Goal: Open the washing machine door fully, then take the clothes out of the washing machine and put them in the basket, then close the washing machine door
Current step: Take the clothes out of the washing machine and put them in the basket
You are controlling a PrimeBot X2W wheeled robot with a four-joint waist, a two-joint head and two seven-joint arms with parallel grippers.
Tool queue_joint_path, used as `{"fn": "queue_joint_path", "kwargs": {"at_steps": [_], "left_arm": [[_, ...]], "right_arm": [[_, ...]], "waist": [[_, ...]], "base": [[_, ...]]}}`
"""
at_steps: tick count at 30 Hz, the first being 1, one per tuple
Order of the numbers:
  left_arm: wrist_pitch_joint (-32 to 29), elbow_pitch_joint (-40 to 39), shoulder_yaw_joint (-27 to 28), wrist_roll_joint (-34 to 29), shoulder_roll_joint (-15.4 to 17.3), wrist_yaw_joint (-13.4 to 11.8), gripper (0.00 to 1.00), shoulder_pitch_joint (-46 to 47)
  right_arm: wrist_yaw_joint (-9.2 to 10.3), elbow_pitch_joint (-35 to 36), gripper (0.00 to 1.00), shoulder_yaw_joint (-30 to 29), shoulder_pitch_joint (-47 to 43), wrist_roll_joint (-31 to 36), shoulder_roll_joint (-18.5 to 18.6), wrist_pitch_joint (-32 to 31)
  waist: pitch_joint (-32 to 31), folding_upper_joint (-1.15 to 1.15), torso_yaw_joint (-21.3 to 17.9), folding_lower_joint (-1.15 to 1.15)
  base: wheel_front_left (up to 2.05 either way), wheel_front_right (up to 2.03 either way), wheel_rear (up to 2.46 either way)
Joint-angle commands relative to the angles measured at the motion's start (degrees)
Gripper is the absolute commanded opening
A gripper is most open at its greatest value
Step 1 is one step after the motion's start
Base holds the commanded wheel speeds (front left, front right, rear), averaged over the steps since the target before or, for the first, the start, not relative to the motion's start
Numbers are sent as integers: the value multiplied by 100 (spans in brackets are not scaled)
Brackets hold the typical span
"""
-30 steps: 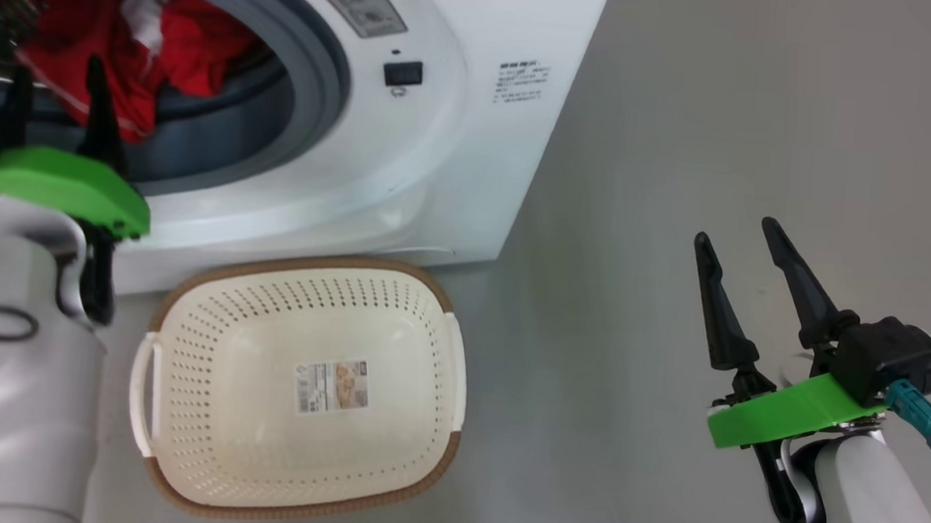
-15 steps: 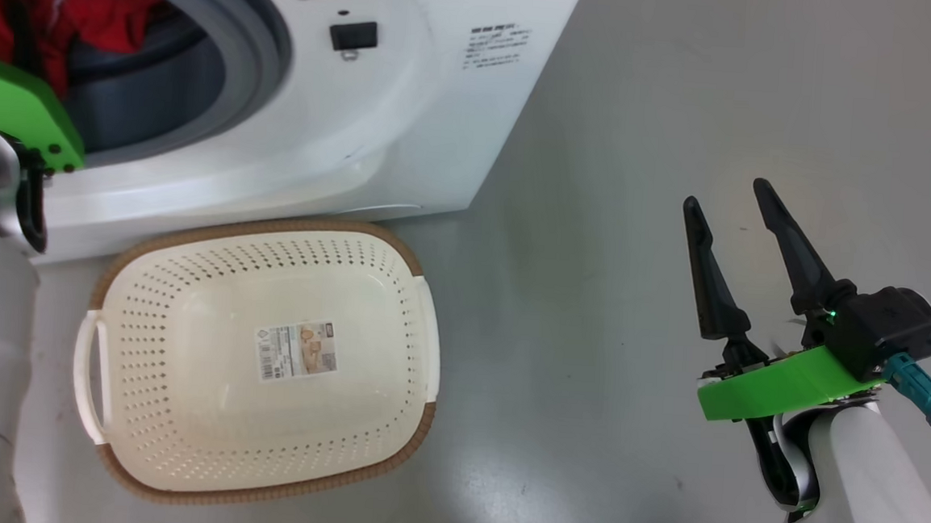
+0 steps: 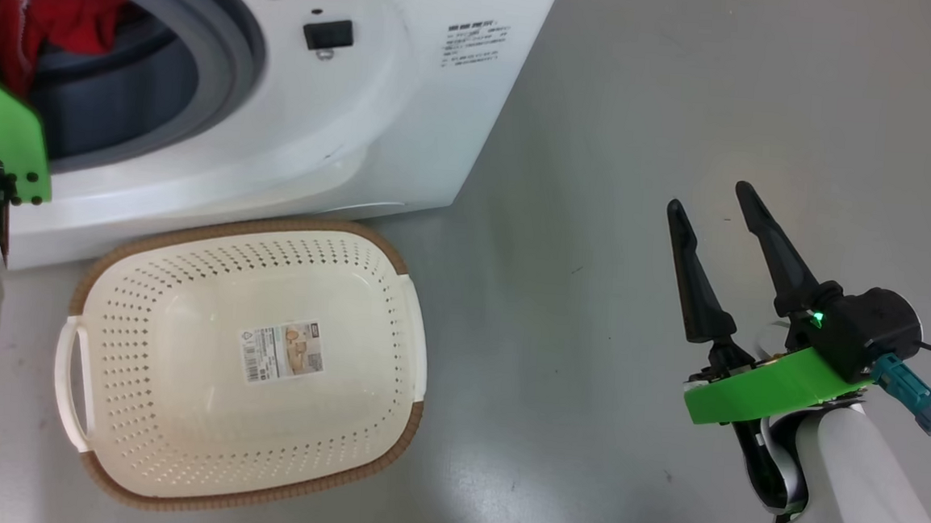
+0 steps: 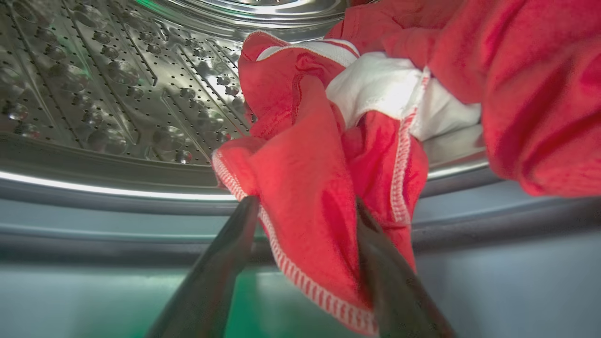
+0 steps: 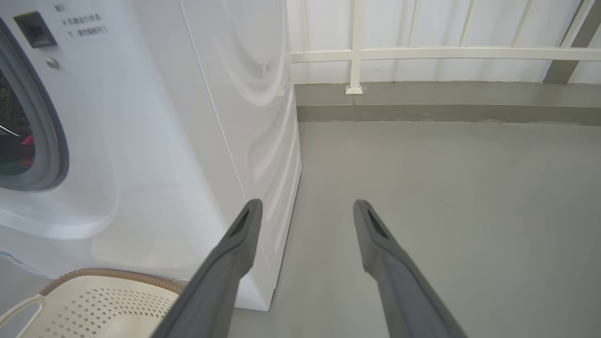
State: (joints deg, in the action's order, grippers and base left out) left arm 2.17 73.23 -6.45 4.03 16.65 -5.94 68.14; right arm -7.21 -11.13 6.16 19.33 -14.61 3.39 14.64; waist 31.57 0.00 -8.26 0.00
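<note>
Into the washer mouth with the left gripper, steel drum curving away beyond and left of the tips. Below and outside, parked close against the washer's front, likely to catch the load: the basket, no clothes in it yet. Right between the fingers, draped over the drum lip: clothes, bright red, white panel, white-stitched hem. Spread wide around that fold, not pinching. Off to the side over the floor, kept clear of the work: right gripper, splayed, holding nothing.
</note>
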Motion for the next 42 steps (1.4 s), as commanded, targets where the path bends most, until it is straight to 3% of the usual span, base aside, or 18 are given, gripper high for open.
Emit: {"fn": "queue_joint_path", "kwargs": {"at_steps": [1,5,10,21,34,42], "left_arm": [[36,-59,22,-47,337,-44,0,77],[41,-36,-22,-25,346,6,0,44],[465,-66,87,143,349,-76,0,-59],[1245,-405,849,1054,146,129,0,-813],[1282,-3475,1488,1183,-400,25,0,-2760],[1282,-4530,1478,1051,-695,117,0,-3601]], "right_arm": [[-28,111,100,118,30,-43,-11,36],[-28,93,100,114,8,-59,-21,36],[-28,55,100,95,-11,-68,-28,36],[-28,20,100,85,-167,-23,-19,36],[-28,-57,100,70,-354,-27,114,36],[-28,-133,100,103,-489,-57,167,36]], "waist": [[-3,0,-7,0],[-26,0,-1,0],[-121,0,18,0],[-496,0,181,0],[-1080,0,442,0],[-1452,0,548,0]], "base": [[0,0,0],[0,0,0],[0,0,0],[0,0,0],[0,0,0],[0,0,0]]}}
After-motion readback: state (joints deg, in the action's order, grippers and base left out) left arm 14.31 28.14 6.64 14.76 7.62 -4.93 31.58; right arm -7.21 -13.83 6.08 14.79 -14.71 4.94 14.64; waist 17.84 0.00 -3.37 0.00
